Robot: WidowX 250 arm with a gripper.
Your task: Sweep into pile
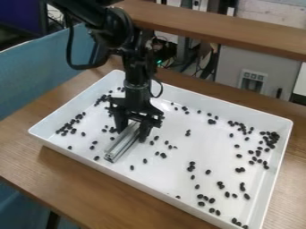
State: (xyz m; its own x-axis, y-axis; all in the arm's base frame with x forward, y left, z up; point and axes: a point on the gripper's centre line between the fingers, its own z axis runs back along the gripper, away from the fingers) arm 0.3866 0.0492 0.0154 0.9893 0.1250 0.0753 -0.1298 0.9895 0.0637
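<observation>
The gripper grips a metal bar inside the white tray, left of centre. Black beans lie scattered across the tray floor, densest at right. No single pile is formed; most gathering apparently remains.

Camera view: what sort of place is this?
Probably a robotics lab or workshop: a black robot arm over a white tray on a wooden table, with tangled cables behind.
</observation>
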